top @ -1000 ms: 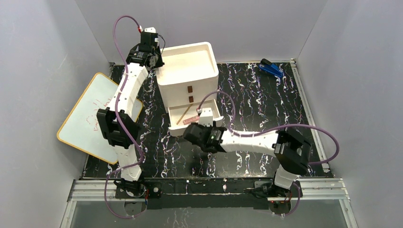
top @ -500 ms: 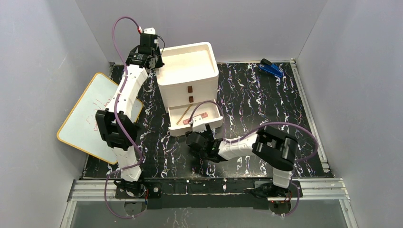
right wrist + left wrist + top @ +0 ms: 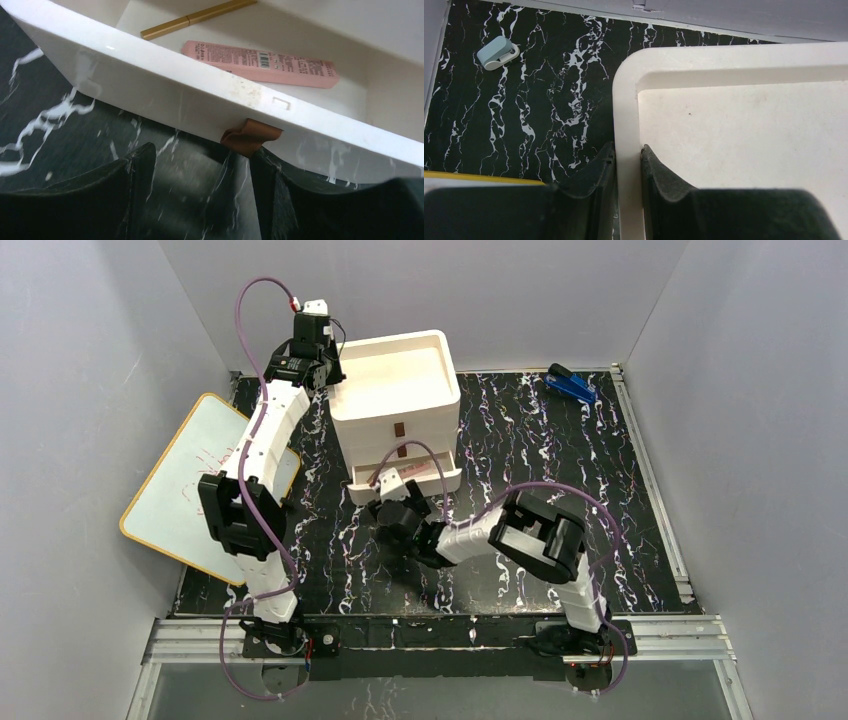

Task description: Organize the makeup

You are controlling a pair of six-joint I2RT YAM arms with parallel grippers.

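A pink tube [image 3: 265, 63] and a thin gold stick [image 3: 197, 17] lie inside the bottom drawer [image 3: 405, 482] of the white drawer unit [image 3: 395, 390]. The drawer stands partly pulled out. My right gripper [image 3: 202, 150] is open just in front of the drawer's front wall [image 3: 165, 80], low over the table, with nothing between its fingers. The brown pull tab [image 3: 250, 136] hangs right above its right fingertip. In the top view the right gripper [image 3: 390, 510] sits at the middle of the drawer's front. My left gripper [image 3: 628, 150] is shut on the unit's top rim [image 3: 624, 100] at the back left corner.
A whiteboard with a yellow edge [image 3: 195, 490] leans off the table's left side. A blue stapler-like object [image 3: 571, 385] lies at the back right. A small pale-blue object [image 3: 497, 52] sits on the black marbled table to the left of the unit. Grey walls enclose three sides.
My right arm has swung left and folded in toward the drawer front, and its jaws have widened. The bottom drawer has slid partway back into the unit. The left arm has not moved.
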